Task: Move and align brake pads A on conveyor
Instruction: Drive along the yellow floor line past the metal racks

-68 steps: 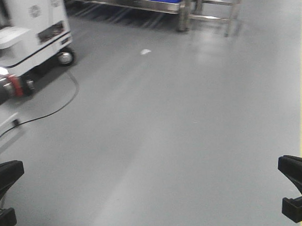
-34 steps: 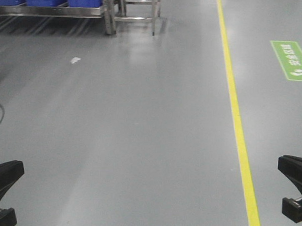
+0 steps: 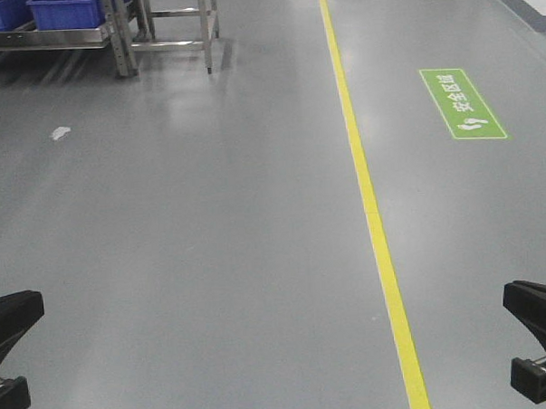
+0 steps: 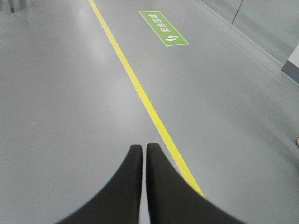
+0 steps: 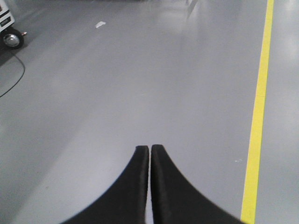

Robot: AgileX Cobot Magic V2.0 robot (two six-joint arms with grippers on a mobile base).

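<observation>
Smooth light-grey floor [image 3: 212, 261], glossy, soft glare patches toward the far end. Yellow line [image 3: 373, 218] runs front to back, R of centre. Green floor sign [image 3: 462, 104] w/ white characters lies R of the line. Top L: steel rack [image 3: 121, 34] w/ blue bins [image 3: 63, 12], bare steel frame [image 3: 209, 31] just beside it. Small white scrap [image 3: 60, 133] on the floor nearby. Wall base [image 3: 532, 7] at far R.
</observation>
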